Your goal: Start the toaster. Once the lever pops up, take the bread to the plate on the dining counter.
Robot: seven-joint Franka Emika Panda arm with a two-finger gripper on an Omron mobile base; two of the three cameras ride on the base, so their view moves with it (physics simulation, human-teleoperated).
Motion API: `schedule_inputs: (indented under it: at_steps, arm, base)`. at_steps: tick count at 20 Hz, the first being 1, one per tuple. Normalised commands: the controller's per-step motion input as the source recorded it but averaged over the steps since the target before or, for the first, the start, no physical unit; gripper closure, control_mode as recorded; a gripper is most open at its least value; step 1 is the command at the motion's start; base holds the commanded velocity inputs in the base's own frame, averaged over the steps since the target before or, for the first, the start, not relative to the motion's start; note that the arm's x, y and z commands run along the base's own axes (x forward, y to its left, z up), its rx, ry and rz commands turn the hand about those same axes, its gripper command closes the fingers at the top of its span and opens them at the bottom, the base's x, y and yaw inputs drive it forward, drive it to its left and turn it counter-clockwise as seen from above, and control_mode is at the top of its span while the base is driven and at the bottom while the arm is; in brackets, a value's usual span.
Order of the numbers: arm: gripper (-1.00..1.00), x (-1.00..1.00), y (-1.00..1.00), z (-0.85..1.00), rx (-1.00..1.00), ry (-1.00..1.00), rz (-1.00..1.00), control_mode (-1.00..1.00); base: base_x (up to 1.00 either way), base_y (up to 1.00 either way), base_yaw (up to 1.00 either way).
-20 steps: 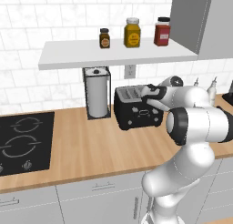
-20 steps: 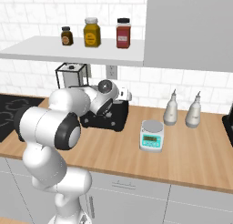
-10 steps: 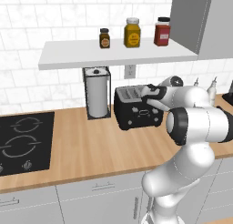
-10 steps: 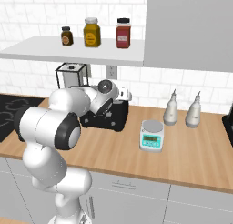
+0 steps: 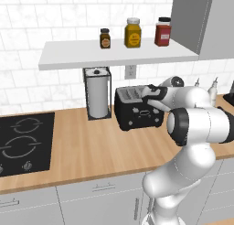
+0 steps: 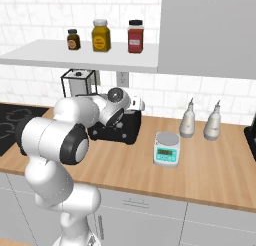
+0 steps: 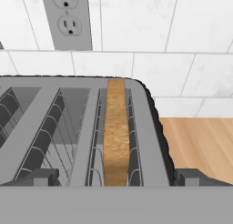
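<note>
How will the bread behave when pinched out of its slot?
The bread stands on edge as a thin slice in the toaster, so it is probably light. Its crumbly-looking top suggests a hard squeeze may crush it. The slot's wire guides might snag it.

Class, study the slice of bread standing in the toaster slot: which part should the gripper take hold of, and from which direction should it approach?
Grip the bread by its exposed top edge, coming straight down from above. It stands upright on edge in the toaster slot, wire guides flanking both faces, so probably only the crust is reachable. The open gripper should straddle its thin width.
</note>
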Motion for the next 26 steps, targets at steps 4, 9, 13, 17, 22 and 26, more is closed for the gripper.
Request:
schedule_inputs:
  at_steps: [4, 9, 13, 17, 22, 26]
  arm:
    - [-1.0, 0.0, 0.0, 0.0, 0.0, 0.0, 0.0, -1.0]
    - [-1.0, 0.0, 0.0, 0.0, 0.0, 0.0, 0.0, -1.0]
    - [-1.0, 0.0, 0.0, 0.0, 0.0, 0.0, 0.0, -1.0]
    - [-1.0, 0.0, 0.0, 0.0, 0.0, 0.0, 0.0, -1.0]
    - [-1.0, 0.0, 0.0, 0.0, 0.0, 0.0, 0.0, -1.0]
    - [-1.0, 0.0, 0.0, 0.0, 0.0, 0.0, 0.0, -1.0]
  base:
    - [0.0, 0.0, 0.0]
    - [0.0, 0.0, 0.0]
    - [0.0, 0.0, 0.0]
    - [0.0, 0.0, 0.0]
    - [0.0, 0.0, 0.0]
    - [0.0, 0.0, 0.0]
